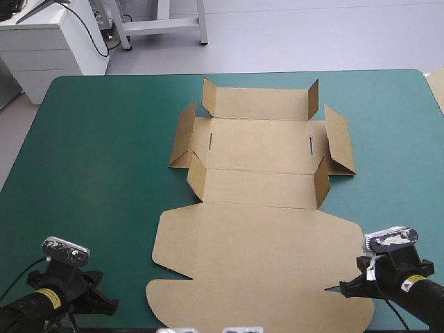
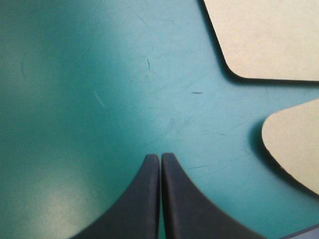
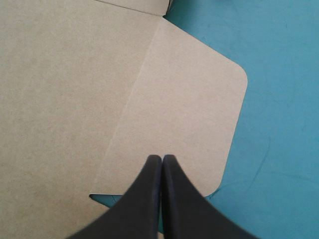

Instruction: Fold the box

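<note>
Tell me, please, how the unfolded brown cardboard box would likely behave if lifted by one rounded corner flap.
The brown cut-board box looks thin, so probably light and apt to slide on the teal-green cover. Its creases, with far flaps half-raised, suggest it would hinge and sag, not lift rigidly.
</note>
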Robot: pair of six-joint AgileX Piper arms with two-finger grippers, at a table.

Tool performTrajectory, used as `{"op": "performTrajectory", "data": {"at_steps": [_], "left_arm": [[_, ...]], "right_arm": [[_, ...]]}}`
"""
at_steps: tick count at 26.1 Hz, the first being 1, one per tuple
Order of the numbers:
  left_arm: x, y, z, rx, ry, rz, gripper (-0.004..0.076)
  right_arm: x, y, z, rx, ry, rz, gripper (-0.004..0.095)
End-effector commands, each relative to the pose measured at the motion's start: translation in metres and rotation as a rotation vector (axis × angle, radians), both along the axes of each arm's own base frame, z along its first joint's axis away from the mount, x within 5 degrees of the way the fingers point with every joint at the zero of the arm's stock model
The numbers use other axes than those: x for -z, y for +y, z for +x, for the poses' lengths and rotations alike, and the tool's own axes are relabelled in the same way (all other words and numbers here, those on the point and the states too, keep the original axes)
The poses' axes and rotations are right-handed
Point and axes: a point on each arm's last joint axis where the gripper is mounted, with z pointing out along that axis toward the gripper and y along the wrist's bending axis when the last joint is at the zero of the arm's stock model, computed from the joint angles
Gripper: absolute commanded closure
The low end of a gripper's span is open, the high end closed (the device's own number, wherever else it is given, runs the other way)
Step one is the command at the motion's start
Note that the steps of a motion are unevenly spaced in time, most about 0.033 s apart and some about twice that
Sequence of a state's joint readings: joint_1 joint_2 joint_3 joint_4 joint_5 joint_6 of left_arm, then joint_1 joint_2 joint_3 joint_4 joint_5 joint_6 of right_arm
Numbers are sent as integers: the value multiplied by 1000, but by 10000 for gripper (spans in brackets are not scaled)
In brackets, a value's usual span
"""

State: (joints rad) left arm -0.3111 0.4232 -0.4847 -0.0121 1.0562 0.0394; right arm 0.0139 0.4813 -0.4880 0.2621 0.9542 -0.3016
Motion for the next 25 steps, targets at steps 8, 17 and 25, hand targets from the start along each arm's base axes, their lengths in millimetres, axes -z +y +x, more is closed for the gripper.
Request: {"op": "performTrajectory", "data": {"at_steps": [8,17,25], "left_arm": [[-11,-2,4,-4,-61,-27,731],[-11,-2,4,-4,-61,-27,731],[-11,-2,4,-4,-61,-27,731]], "right_arm": [[-13,0,5,7,-71,12,929],[-18,0,6,8,-96,11,929],[-75,-3,20,32,-294,-9,929]]}}
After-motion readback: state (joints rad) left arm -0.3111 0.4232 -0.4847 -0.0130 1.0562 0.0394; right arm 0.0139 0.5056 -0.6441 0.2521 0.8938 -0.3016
